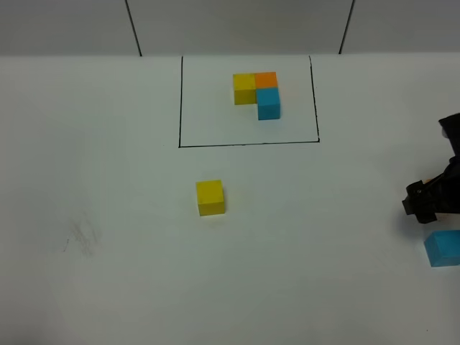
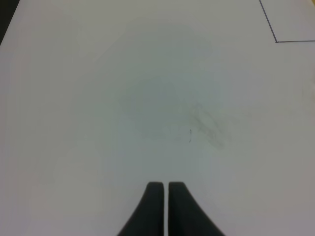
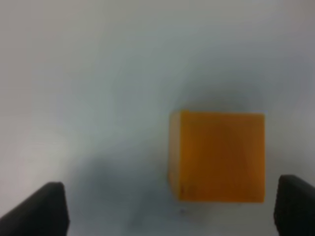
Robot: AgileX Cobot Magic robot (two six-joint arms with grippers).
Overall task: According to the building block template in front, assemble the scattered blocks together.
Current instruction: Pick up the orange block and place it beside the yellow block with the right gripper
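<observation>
The template (image 1: pixel 257 92) is laid flat inside a black outline (image 1: pixel 248 144) at the far side of the desk (image 1: pixel 108 237), presumably so that it can be read as a pattern. Its yellow-orange row runs across, and the blue leg points toward the near side from the orange end.

A loose yellow cube (image 1: pixel 210 198) is found nearer than the template, a little toward the left arm's side, with its faces roughly squared to it. No long axis is offered by a cube. A loose blue cube (image 1: pixel 443 249) is seen well off to the template's right-arm side, and nearer.

The right claw (image 3: pixel 172 211) is spread wide. The loose orange cube (image 3: pixel 216 156) is framed between its fingers, off-centre and untouched, with its faces parallel to them; this is judged to be alignment for a grasp.

The left claw (image 2: pixel 162 194) is pressed together and empty, over bare desk on the template's left-arm side.
</observation>
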